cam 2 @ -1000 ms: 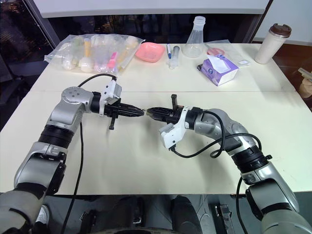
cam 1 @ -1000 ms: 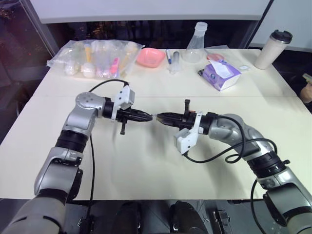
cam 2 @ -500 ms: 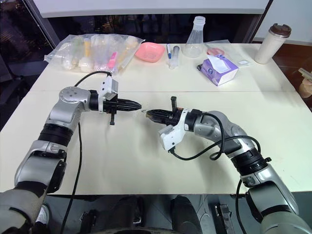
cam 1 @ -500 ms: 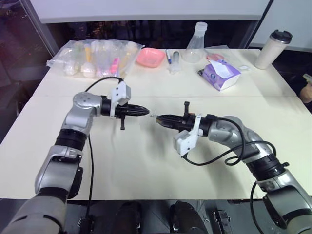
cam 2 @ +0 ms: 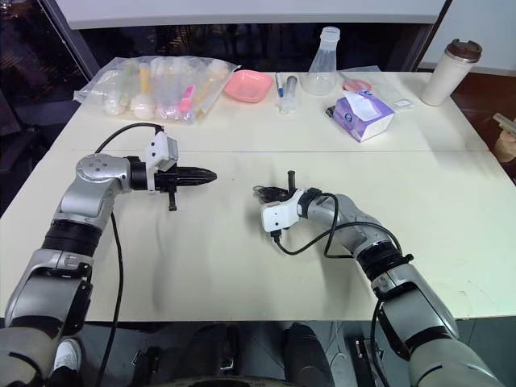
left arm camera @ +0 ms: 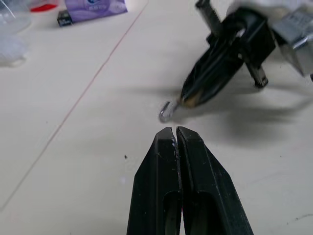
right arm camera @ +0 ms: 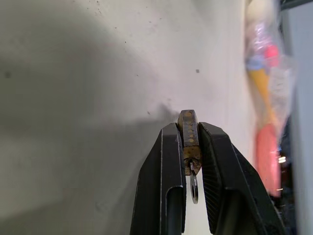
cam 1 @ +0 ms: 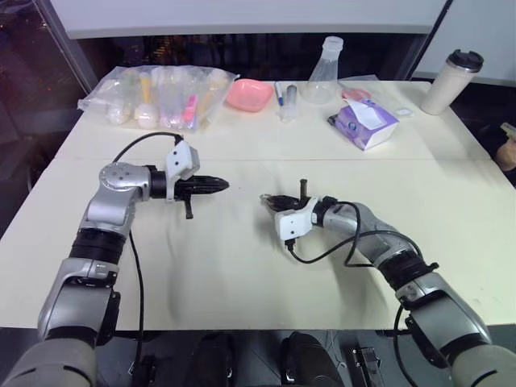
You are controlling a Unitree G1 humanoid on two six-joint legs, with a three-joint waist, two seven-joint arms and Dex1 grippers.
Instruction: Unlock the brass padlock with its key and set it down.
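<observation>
I saw the right tool pinching the brass padlock low over the worktop at frame centre; the left tool, centre-left, was pressed together, empty.

The left arm reaches in from its own side, its pincer raised above the bench and lying near level, pointing toward the robot's right. Its two black fingers are pressed tight together (nothing shows between them). The right arm bends low over the bench, its pincer pointing toward the other, fingers clamped on the brass padlock.
</observation>
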